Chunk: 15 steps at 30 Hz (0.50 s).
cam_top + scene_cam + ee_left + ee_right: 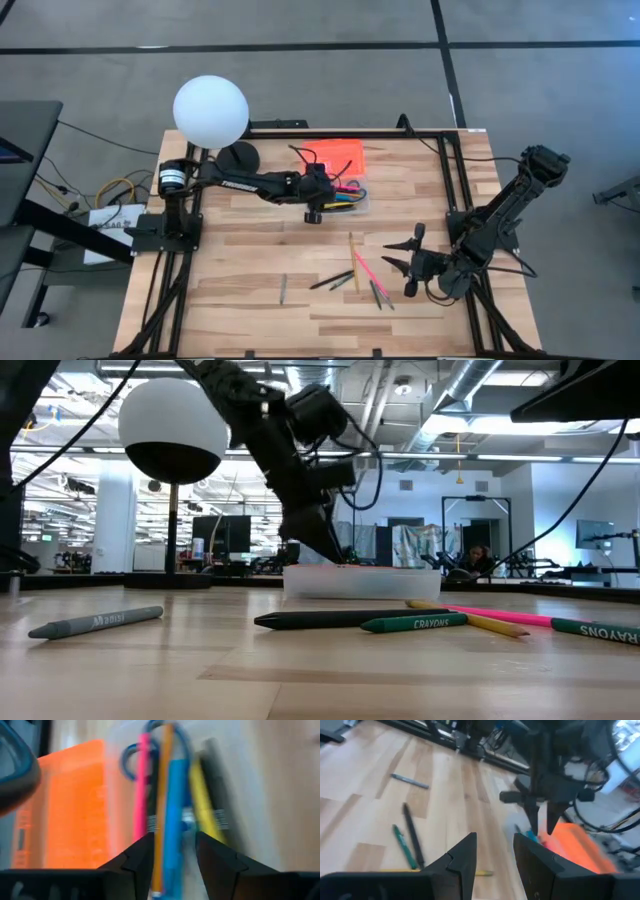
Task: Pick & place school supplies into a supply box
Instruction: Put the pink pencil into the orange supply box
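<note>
Left pincer (pixel 322 200): over the clear base of the supply box (pixel 352 203) near the worktop's (pixel 250 290) far edge, fingers apart around nothing, a blue pen (pixel 172 835) and orange pencil (pixel 161 820) lying just under them.
Right pincer (pixel 410 260): waiting near the right edge, fingers apart, empty.
Risk: the left fingers could snag a pen on withdrawal and flick it out; the light plastic box may slide.
Risk, later picks: thin round sticks on the worktop, such as the pink pencil (pixel 365 270), black crayon (pixel 320 619) and green crayon (pixel 415 624), may roll from a pinch.
Materials: smooth wood-plank worktop; glossy orange lid (pixel 335 155); slim paper-wrapped crayons; grey crayon (pixel 95 622) lying apart, toward the near-left corner.
</note>
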Each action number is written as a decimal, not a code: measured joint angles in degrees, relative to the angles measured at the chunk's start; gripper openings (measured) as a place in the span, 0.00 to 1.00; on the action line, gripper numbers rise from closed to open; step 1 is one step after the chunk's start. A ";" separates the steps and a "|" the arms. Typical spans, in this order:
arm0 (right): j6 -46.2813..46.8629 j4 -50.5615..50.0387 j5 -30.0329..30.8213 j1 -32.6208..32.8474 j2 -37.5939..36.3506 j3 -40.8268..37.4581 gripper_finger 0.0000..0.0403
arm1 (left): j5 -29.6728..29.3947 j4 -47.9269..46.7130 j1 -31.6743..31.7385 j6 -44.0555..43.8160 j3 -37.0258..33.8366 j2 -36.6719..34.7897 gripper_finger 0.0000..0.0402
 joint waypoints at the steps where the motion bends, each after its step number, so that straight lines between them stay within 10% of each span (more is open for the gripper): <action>1: 0.91 0.00 -1.19 -0.32 0.00 0.00 0.30 | 0.10 -2.32 -0.96 -0.79 1.01 -0.19 0.35; 15: 23.48 -0.45 -18.06 -9.67 9.37 0.04 0.30 | -8.71 -25.93 -23.93 -25.84 -1.24 -4.75 0.33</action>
